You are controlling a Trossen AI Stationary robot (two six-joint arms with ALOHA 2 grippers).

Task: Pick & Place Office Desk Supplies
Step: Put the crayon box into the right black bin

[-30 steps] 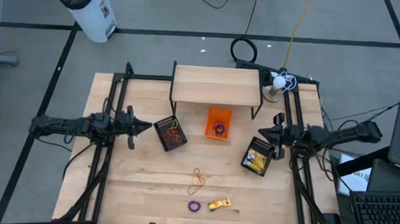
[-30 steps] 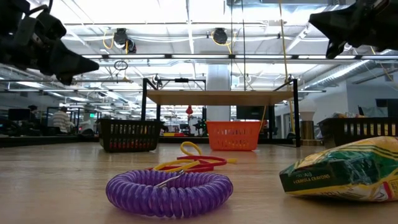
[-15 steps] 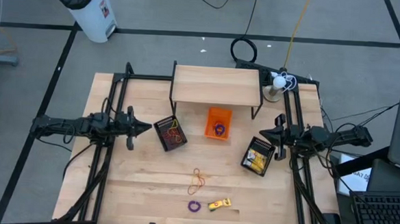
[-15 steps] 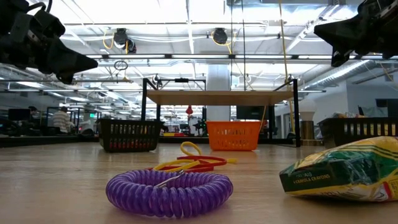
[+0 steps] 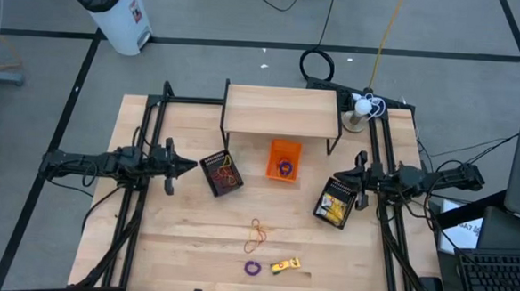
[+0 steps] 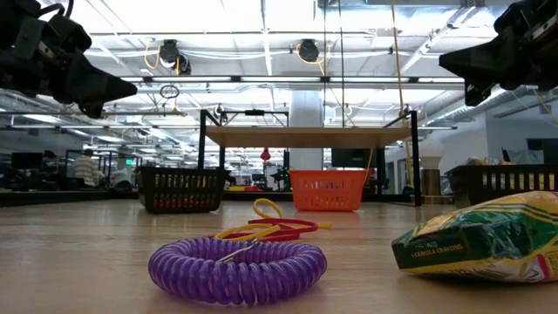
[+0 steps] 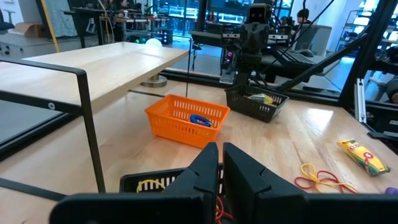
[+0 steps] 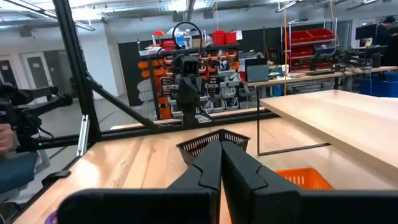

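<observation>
Orange-red rubber bands point(image 5: 256, 237) lie loose near the table's near edge, with a purple coil ring point(image 5: 252, 268) and a yellow crayon pack point(image 5: 286, 266) nearer still. More bands fill a black basket point(image 5: 222, 173). A ring lies in an orange basket point(image 5: 283, 160), and yellow pieces lie in a second black basket point(image 5: 335, 203). My left gripper point(image 5: 192, 166) hovers shut at the left of the first black basket. My right gripper point(image 5: 355, 175) hovers shut over the far right side of the second. In the low view, both the left gripper point(image 6: 131, 87) and the right gripper point(image 6: 445, 61) are well above the tabletop.
A low wooden shelf point(image 5: 282, 110) on black legs stands at the table's far edge behind the orange basket. A lamp base with a white ball point(image 5: 360, 108) sits at the far right corner. Bare tabletop lies between the baskets and the loose items.
My right gripper has come down a little, still shut. The left arm and all the supplies have kept still.
</observation>
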